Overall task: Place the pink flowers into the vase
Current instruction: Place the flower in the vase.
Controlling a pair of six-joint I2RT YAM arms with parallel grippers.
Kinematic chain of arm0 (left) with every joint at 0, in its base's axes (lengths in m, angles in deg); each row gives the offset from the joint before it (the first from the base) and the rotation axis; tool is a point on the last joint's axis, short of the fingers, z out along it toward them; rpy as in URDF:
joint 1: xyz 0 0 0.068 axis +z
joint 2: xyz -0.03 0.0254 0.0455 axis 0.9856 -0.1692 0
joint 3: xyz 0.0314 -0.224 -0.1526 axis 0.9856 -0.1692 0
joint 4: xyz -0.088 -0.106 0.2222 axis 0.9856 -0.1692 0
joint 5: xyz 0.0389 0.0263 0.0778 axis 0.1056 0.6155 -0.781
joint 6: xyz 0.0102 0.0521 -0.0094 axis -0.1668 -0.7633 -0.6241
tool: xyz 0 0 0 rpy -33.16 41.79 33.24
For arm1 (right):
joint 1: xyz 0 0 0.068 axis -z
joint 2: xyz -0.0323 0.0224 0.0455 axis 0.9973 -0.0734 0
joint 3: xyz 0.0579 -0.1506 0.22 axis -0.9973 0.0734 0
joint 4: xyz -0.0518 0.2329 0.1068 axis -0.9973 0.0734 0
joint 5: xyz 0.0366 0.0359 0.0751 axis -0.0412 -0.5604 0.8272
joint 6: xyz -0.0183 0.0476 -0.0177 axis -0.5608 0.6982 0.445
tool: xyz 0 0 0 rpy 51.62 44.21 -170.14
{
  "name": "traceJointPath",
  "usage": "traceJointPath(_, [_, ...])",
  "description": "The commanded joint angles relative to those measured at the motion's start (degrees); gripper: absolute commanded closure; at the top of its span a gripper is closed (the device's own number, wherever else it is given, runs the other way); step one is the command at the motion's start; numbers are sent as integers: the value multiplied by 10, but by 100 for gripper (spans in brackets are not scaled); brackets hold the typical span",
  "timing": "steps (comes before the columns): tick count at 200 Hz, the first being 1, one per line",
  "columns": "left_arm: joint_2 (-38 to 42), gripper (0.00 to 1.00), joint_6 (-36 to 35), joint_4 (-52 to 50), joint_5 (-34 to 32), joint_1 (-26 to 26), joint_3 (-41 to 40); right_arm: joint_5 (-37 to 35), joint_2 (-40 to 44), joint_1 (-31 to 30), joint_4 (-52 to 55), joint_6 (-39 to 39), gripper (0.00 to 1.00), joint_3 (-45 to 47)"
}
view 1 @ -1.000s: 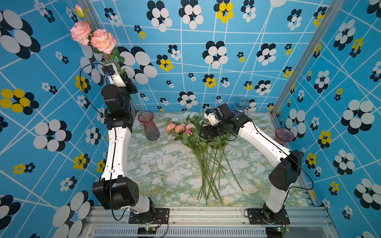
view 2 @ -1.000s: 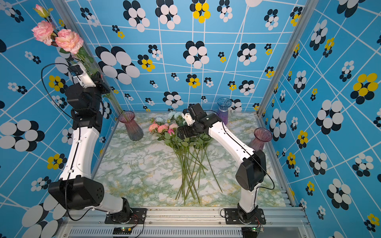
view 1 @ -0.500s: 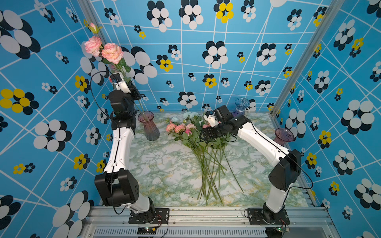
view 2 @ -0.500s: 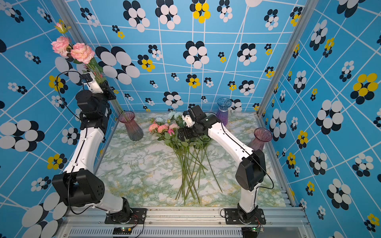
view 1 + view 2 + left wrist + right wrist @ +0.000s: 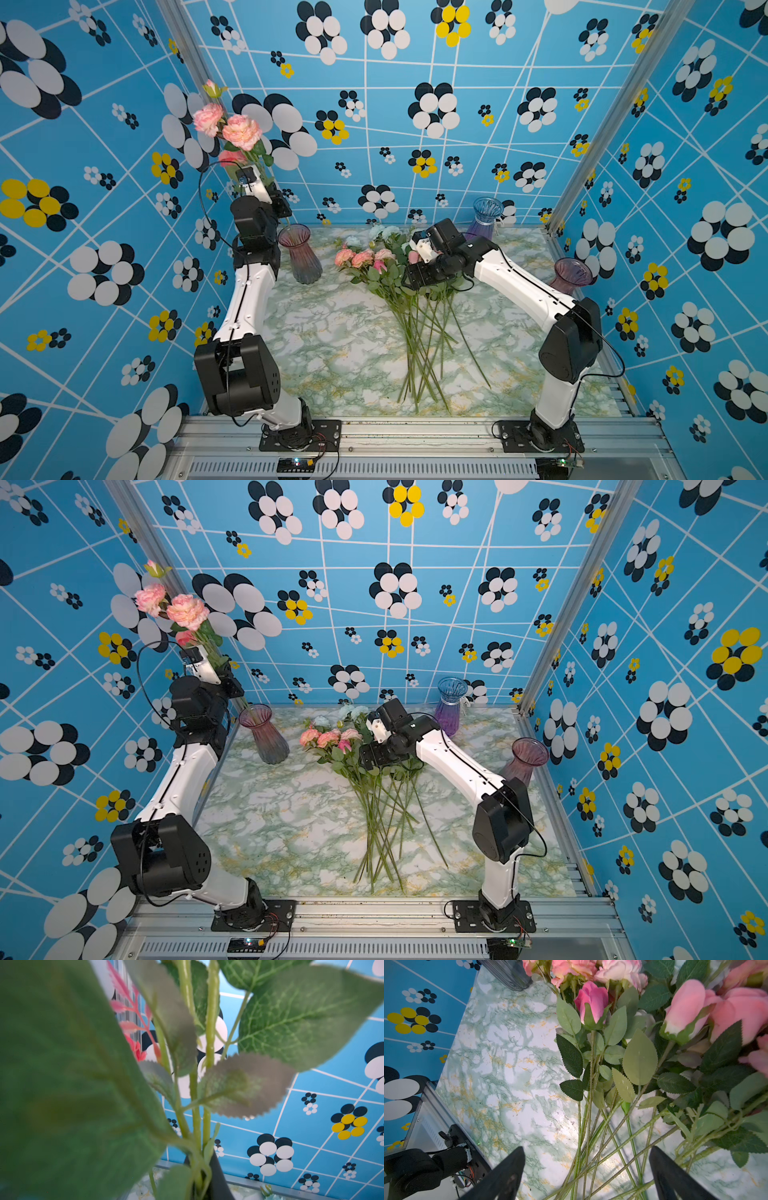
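**A:** What is changing on the marble table (image 5: 332, 332)?

**B:** My left arm (image 5: 249, 299) is coming down. A second ago it was holding its bunch much higher up the wall. My right arm (image 5: 519, 286) is staying over the middle.

**A:** Where are the pink flowers lying?

**B:** Most are lying in a big pile (image 5: 399, 291) in the middle of the table, heads pointing to the back. The pile is not moving. The held flowers (image 5: 239, 131) are standing up in the air, above and just behind the pink vase (image 5: 300, 257). Their stem ends are reaching down close to its rim. I cannot tell if they are touching it.

**A:** What are your grippers doing?

**B:** My left gripper (image 5: 200, 1178) is pinching those green stems tight. My right gripper (image 5: 586, 1148) is hanging over the pile with its fingers spread wide, squeezing nothing.

**A:** Any words to read?

**B:** Tiny white print is showing on a black box (image 5: 471, 1148), too small to read.
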Motion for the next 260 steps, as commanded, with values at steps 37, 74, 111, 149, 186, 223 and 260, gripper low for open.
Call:
traceJointPath(37, [-8,94,3,38,-10,9,-39,-13,-48,-36,-23,13,27,30])
traceJointPath(74, [-11,87,1,39,-10,11,-54,-23,-82,-45,-31,19,38,31])
traceJointPath(111, [-10,83,1,41,-11,12,-64,-20,-110,-46,-35,20,46,26])
traceJointPath(149, [-9,79,1,41,-11,12,-70,-16,-139,-46,-38,20,53,15])
traceJointPath(186, [-3,77,-5,40,-14,12,-79,-11,-159,-46,-43,24,63,6])
traceJointPath(223, [8,71,-7,38,-12,13,-84,-1,-173,-47,-48,26,69,-3])
traceJointPath(260, [15,68,-10,33,-8,12,-83,-4,-173,-47,-44,26,81,-13])
